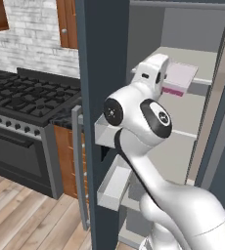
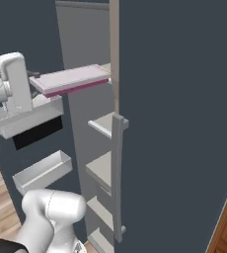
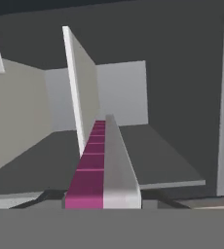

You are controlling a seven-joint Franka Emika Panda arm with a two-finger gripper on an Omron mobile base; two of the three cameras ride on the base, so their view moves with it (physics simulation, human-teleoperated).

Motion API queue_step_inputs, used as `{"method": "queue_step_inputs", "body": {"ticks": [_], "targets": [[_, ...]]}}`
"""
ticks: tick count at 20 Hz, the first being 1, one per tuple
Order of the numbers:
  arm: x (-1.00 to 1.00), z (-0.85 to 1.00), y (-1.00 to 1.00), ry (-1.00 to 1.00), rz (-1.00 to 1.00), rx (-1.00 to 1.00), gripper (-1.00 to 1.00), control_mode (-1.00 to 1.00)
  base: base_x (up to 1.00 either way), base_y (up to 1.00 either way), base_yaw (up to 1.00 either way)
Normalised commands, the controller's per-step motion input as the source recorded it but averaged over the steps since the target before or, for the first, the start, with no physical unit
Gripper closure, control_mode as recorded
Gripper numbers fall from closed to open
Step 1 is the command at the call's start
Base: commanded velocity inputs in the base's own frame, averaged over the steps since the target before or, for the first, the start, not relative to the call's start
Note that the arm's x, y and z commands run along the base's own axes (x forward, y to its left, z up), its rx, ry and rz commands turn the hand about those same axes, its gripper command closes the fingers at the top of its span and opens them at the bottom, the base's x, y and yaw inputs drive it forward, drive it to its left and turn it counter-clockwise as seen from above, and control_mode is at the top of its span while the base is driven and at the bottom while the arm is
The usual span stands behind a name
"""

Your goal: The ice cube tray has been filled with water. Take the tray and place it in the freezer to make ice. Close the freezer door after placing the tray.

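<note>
- Arm pose: the white arm rises from the base, bends at a dark-capped elbow and reaches forward and up into the open freezer, its hand level with an upper shelf.
- Gripper sits at the near end of the ice cube tray; in the left base view the wrist housing covers most of it, so the fingertips themselves cannot be made out.
- Jaws stand narrowed as far as the tray's thickness lets them, pinching the near end of the tray.
- Ice cube tray in the right base view is a pale slab with a magenta underside, held roughly level and reaching from the hand toward the shelf edge; whether it touches the shelf I cannot tell.
- Hand view looks along the tray, which appears edge-on, magenta on one face and pale grey on the other, running toward the pale back wall of the compartment.
- Freezer door stands open on the arm's left, its silver handle on the outer face and grey bins on the inner side.
- Black gas stove sits further left, partly cut off by the frame edge.
</note>
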Motion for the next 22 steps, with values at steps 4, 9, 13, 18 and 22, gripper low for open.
{"method": "queue_step_inputs", "body": {"ticks": [4, 9, 13, 18, 22], "targets": [[0.31, 0.18, -0.57, 0.21, 0.00, 0.00, 1.00, -1.00, 0.00, 0.00, 0.00], [0.54, 0.10, -0.52, 0.24, 0.00, 0.01, 1.00, -1.00, 0.00, 0.00, 0.00], [0.66, 0.01, -0.47, 0.21, 0.00, 0.00, 1.00, -1.00, 0.00, 0.00, 0.00], [0.87, 0.00, -0.44, 0.21, 0.03, 0.00, 1.00, -1.00, 0.00, 0.00, 0.00], [0.99, -0.09, -0.29, 0.15, 0.05, 0.00, 1.00, -1.00, 0.00, 0.00, 0.00]]}}
